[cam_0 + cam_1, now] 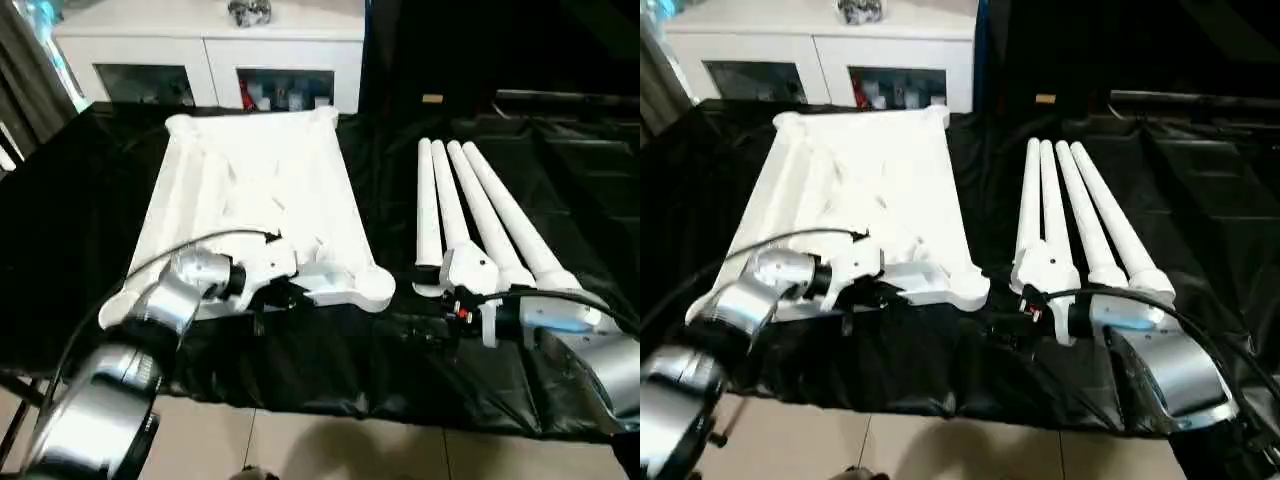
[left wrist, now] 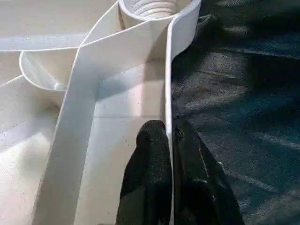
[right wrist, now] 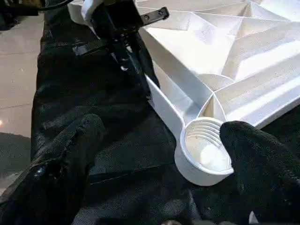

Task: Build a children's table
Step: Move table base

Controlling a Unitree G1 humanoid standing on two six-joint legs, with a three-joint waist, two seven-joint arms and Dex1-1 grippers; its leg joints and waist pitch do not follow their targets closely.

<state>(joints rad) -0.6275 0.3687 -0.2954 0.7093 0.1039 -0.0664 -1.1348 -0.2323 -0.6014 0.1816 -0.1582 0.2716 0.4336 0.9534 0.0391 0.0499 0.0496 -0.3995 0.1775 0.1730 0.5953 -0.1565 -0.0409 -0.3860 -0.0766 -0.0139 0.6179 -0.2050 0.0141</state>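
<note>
The tabletop (image 1: 255, 200) lies ribbed side up on the black-draped counter (image 1: 60, 260), four legs (image 1: 470, 205) side by side to its right. The left hand (image 2: 169, 140) is clamped on the tabletop's near rim, close to a threaded corner socket (image 3: 202, 151). The right hand (image 3: 159, 154) hangs wide apart by that socket, gripping nothing. A white cabinet (image 1: 210, 50) stands behind.

no readable text, labels, brands, numbers or signs anywhere in view
</note>
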